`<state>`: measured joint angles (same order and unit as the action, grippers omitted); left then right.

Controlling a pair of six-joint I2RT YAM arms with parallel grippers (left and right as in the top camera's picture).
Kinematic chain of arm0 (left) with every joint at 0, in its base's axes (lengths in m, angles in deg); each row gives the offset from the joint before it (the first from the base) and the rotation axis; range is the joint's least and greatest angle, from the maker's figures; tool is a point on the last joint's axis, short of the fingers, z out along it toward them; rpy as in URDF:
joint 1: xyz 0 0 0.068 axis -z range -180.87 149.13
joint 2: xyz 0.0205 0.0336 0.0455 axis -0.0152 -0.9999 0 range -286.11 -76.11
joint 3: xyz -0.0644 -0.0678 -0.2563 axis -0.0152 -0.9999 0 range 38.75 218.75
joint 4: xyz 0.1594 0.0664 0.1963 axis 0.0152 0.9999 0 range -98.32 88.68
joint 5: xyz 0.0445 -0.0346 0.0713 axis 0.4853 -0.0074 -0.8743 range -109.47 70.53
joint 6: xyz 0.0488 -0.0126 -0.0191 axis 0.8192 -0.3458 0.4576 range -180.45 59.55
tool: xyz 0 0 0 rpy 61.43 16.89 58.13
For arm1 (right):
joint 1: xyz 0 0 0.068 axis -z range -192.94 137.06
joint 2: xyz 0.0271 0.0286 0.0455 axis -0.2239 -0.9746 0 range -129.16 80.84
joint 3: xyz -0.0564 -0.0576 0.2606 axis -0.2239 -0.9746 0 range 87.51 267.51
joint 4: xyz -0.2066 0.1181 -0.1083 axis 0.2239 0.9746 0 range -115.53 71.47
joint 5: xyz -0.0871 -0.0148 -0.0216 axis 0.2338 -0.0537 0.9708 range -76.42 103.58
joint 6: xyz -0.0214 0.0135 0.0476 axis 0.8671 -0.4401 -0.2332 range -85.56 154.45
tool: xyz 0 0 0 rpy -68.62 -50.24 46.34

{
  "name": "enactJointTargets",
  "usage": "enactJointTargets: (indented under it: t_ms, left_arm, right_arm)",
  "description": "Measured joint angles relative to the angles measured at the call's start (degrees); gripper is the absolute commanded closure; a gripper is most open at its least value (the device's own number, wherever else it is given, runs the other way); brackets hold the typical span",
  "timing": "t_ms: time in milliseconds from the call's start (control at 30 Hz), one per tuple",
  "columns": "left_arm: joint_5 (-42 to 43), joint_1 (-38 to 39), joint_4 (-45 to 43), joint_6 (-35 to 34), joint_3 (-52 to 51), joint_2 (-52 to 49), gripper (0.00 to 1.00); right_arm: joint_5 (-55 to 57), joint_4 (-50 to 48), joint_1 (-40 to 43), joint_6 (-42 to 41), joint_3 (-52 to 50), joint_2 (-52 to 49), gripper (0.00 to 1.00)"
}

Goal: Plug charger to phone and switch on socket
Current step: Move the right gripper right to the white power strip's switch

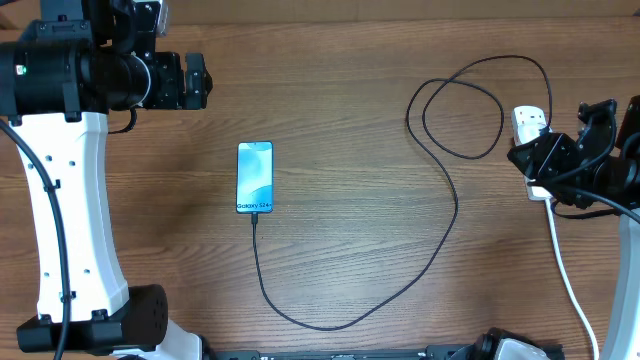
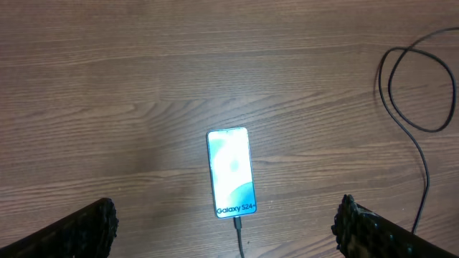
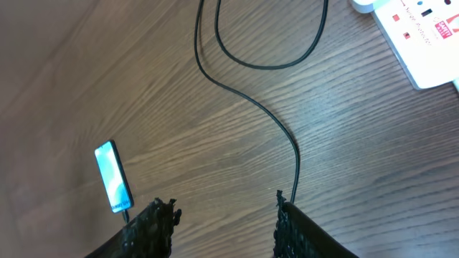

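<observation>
While the charger (image 3: 296,165) sits in the phone (image 1: 255,177), the left end effector (image 1: 195,82) and right end effector (image 3: 224,211) gape empty.

phone (image 1: 254,177) flat, screen up and lit, "Galaxy S24" end nearest robot. charger (image 3: 296,168) tip sits in that end; black cable sweeps right, loops beside white socket (image 3: 423,43).

The words "Galaxy S24+" are read in dark letters across the near end of the lit screen of the phone (image 2: 231,172). On the white power strip (image 3: 423,36), small red markings, a line of grey print and a red sticker (image 3: 446,29) with white lettering are seen, but none of these can be made out.
</observation>
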<state>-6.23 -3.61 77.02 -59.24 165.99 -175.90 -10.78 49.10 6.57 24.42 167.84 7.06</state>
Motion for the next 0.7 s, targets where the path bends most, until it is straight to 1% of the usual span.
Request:
enactJointTargets:
  t_ms: [200,300,533,700]
  left_arm:
    - [0.0,0.0,0.0,0.0,0.0,0.0,0.0]
    - [0.0,0.0,0.0,0.0,0.0,0.0,0.0]
    - [0.0,0.0,0.0,0.0,0.0,0.0,0.0]
    - [0.0,0.0,0.0,0.0,0.0,0.0,0.0]
  right_arm:
    - [0.3,-1.1,0.0,-1.8,0.0,0.0,0.49]
    - [0.4,-1.8,0.0,-2.4,0.0,-0.4,0.51]
    - [-1.2,-4.9,1.2,-3.6,0.0,-6.0,0.69]
    - [-5.7,-7.3,6.9,-3.8,0.0,-9.7,0.77]
